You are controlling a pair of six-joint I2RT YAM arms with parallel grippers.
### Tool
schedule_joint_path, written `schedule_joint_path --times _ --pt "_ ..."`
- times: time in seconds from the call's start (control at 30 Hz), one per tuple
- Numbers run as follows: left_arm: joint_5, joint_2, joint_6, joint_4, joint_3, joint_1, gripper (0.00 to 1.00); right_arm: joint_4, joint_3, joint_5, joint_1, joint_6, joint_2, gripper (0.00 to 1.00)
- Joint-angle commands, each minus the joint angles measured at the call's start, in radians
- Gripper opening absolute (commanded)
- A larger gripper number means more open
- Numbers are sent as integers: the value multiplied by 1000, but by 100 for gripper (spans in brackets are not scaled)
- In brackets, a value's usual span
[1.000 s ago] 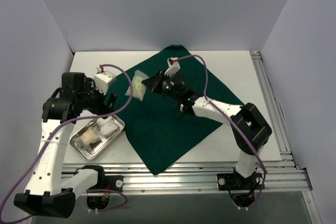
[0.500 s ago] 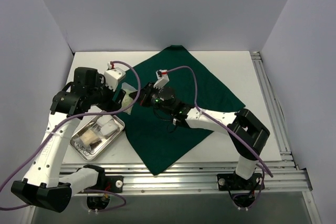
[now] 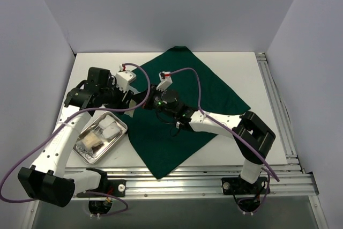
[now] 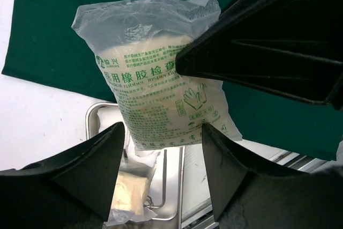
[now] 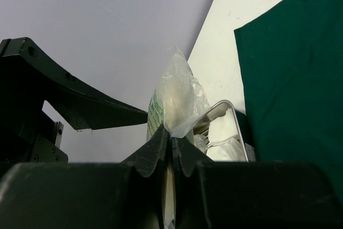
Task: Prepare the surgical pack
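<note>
Although loaded, steel tray (image 3: 119,137): stands on the tabletop (image 3: 246,71) at far left, just beside the drape's edge; white gauze pads (image 3: 110,128) and a yellowish bundle lie in it.
Left claw (image 4: 161,132): fingers apart, hovering either side of the packet's lower end, not seen touching it.
Clear packet (image 4: 161,79): a glove packet with green print, held in the air over the place where tray and drape meet.
Right claw (image 5: 170,139): clamped together on one edge of the packet.
Green drape (image 3: 187,116): spread flat on the tabletop, with nothing resting on it.
Progress: early, by my reckoning. The cloth is laid and a handover between the arms looks to be in hand. Setting out the items and folding the drape appear left to do.
</note>
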Motion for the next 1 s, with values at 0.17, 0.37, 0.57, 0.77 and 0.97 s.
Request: schedule_joint_path --times 0.17,0.37,0.57,0.77,0.97 --pt "53 21 4 106 -6 -8 58 88 17 10 9 16 -52 0" --pt "84 45 7 106 1 -8 32 90 10 2 4 18 -49 0" --pt "79 36 24 103 -5 -8 4 100 2 -11 -2 27 -34 0" --pt "11 16 96 49 -9 -6 2 31 -1 -30 -16 -13 -37 22" --pt "-114 -36 279 -87 -59 18 2 -93 -47 -47 -74 -103 -116 50"
